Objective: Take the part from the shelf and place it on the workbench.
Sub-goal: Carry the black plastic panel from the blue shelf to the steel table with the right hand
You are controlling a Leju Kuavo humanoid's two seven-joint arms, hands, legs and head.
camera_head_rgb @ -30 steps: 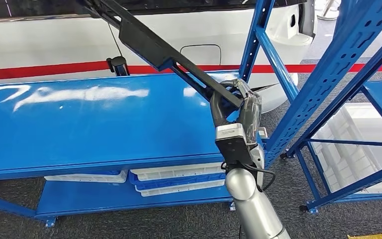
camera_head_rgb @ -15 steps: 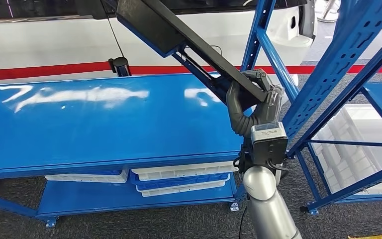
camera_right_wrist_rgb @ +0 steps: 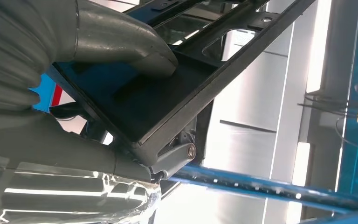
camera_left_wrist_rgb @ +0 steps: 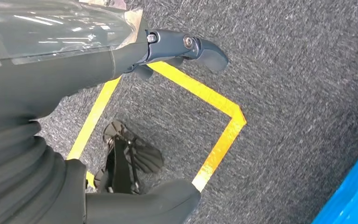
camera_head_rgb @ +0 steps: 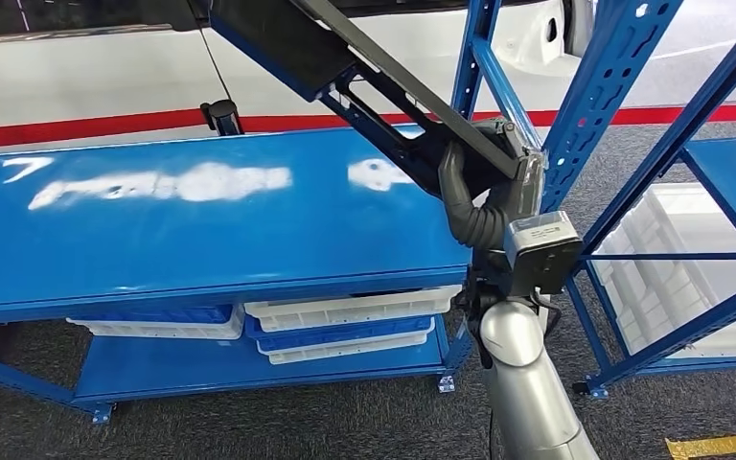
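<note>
I see my right hand (camera_head_rgb: 484, 182) clamped on the near end of the part (camera_head_rgb: 364, 72), a long black plastic piece, flat and matte, with ribbed framing underneath and a broader slab at its far end. It slants up and away to the left, held in the air above the right end of the workbench (camera_head_rgb: 201, 230), not touching it. From the right wrist camera, the thick grey thumb (camera_right_wrist_rgb: 121, 44) presses down on a recessed flat panel of the part (camera_right_wrist_rgb: 177, 88), with darker fingers (camera_right_wrist_rgb: 177, 151) under its edge; the frame there has slotted openings.

The workbench is a glossy blue metal top reflecting white glare. Beneath it, on a lower blue shelf, lie white plastic trays (camera_head_rgb: 350, 321) with a blue one between them. To the right stand perforated blue shelf uprights (camera_head_rgb: 604, 96), and a white bin (camera_head_rgb: 671, 278) sits low behind them. A white car body (camera_head_rgb: 86, 81) behind a red barrier belt runs along the far side.

My left hand (camera_left_wrist_rgb: 121, 60) hangs over grey carpet crossed by yellow floor tape (camera_left_wrist_rgb: 214, 102), fingers loosely apart, holding nothing.
</note>
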